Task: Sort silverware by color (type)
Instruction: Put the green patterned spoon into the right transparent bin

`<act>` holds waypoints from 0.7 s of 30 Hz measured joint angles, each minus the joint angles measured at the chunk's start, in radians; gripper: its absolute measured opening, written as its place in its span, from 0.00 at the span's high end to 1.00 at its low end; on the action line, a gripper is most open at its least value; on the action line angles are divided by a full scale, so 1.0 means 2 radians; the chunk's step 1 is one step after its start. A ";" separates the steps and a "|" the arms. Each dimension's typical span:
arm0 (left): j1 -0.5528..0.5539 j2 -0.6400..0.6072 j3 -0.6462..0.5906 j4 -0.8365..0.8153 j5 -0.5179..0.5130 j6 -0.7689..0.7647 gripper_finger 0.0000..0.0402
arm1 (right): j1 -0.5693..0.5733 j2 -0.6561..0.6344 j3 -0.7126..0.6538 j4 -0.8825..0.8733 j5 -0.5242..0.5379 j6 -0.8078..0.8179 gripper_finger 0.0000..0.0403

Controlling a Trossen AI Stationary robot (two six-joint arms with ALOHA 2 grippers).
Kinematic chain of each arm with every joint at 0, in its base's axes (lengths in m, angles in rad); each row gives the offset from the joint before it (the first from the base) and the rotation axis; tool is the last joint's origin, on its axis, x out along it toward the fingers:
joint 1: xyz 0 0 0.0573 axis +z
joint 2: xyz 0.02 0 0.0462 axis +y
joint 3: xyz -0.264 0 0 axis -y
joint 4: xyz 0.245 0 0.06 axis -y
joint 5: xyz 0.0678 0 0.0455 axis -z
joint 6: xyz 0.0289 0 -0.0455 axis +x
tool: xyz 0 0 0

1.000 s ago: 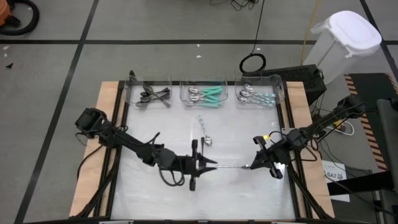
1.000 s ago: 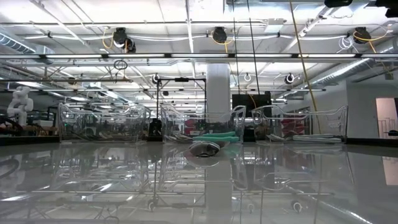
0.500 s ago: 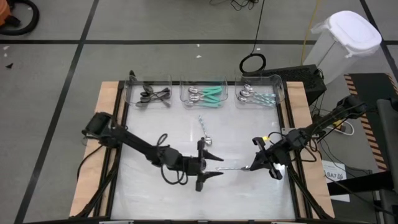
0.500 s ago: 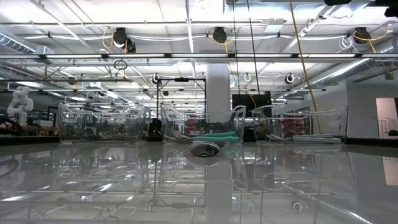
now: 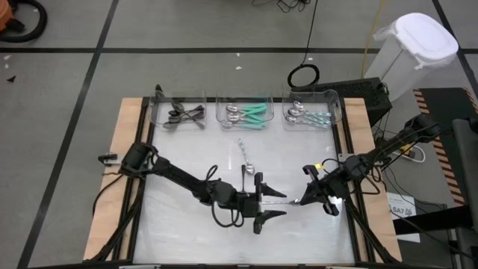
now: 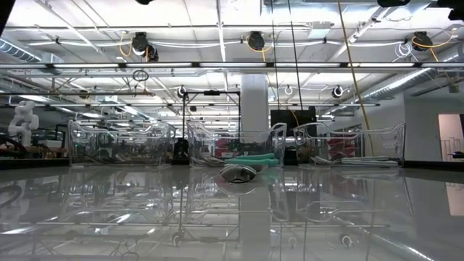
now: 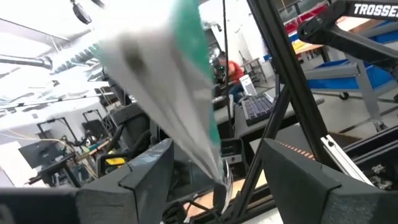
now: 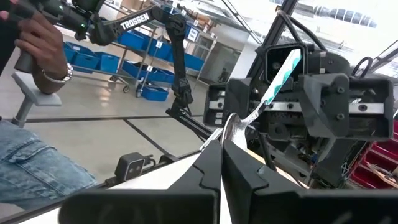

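Left dark two-finger gripper (image 5: 275,205) raised near table centre, arm stretched diagonally from the table's left edge, fingers spread wide. Right dark two-finger gripper (image 5: 302,199) just beside it, facing it, fingers pinched together; right arm bent in from right edge.

Three clear bins (image 5: 243,112) line the far edge; two loose utensils interrupt the open centre.

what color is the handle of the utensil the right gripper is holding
White and teal patterned handle on a silver utensil, clearest in the right wrist view.

Grey tiled floor (image 5: 67,82) with dark seams, a white lidded bin (image 5: 418,56) beside the table.
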 joint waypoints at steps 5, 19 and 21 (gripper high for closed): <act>-0.002 0.000 0.000 -0.005 0.000 -0.002 0.47 | 0.000 0.000 0.000 0.001 -0.014 0.000 1.00; 0.001 0.000 0.000 -0.009 0.000 -0.012 0.82 | 0.000 0.000 0.000 0.001 -0.015 -0.004 1.00; 0.001 0.000 0.000 -0.009 0.005 -0.012 0.86 | 0.000 0.000 0.000 0.001 -0.015 -0.004 1.00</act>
